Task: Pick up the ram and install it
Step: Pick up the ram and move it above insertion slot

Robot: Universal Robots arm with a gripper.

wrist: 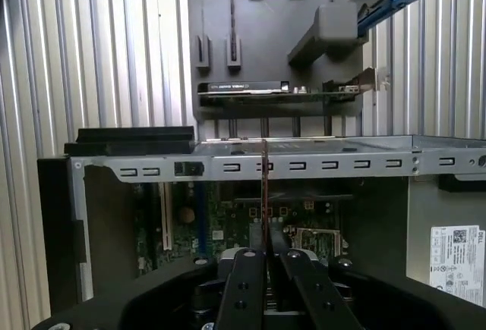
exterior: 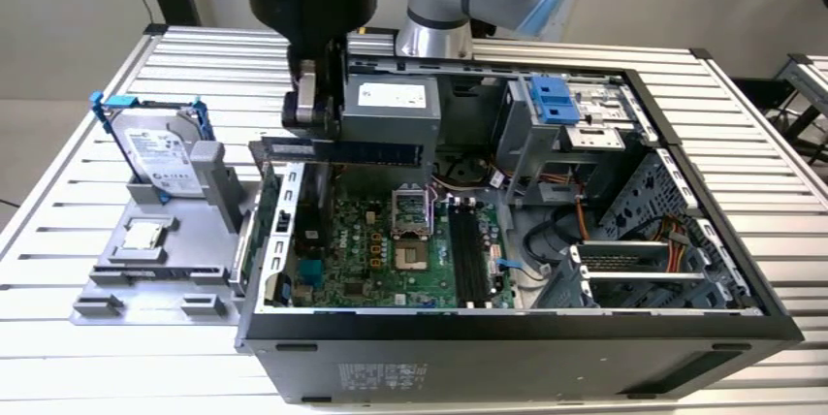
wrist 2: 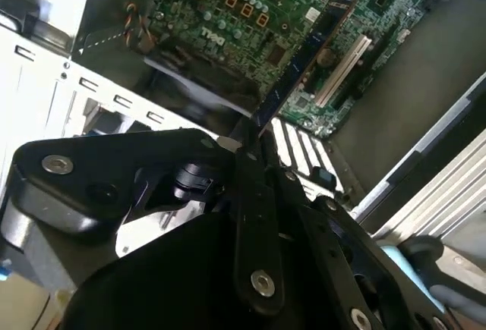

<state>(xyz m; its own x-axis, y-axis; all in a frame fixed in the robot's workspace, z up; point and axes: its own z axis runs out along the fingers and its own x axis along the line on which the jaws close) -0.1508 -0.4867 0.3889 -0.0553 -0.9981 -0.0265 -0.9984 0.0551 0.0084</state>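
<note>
Holding the ram (exterior: 349, 152) on edge, the gripper (exterior: 301, 127) is closed tight on the flat faces of the thin dark stick near one end, so most of it juts out sideways past the jaws. Beneath the gripper lies the open computer case (exterior: 518, 326) with its green motherboard (exterior: 363, 260). Judged light and stiff but fragile: best pinched by the flat faces, away from the contact edge.
</note>
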